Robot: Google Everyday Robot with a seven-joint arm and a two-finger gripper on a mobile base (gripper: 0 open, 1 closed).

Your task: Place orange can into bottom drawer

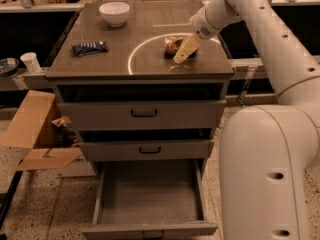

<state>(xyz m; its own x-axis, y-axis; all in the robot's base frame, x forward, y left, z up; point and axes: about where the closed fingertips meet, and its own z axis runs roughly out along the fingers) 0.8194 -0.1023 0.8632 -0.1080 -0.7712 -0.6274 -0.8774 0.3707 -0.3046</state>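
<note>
The orange can (172,45), a shiny golden-brown bumpy lump, lies on the cabinet top (100,64) inside a white circle, right of the middle. My gripper (183,51) reaches down from the upper right and sits right beside the can's right side, partly in front of it. The bottom drawer (150,196) is pulled out at the foot of the cabinet, its flat floor bare, its small dark handle at the front edge.
A white bowl (114,13) stands at the back left of the top, and a dark blue snack bar (90,47) lies at the left. Two closed grey drawer fronts (144,113) sit above the open drawer. A cardboard box (30,129) and a white cup (31,62) are at left; my white body (270,174) fills the right.
</note>
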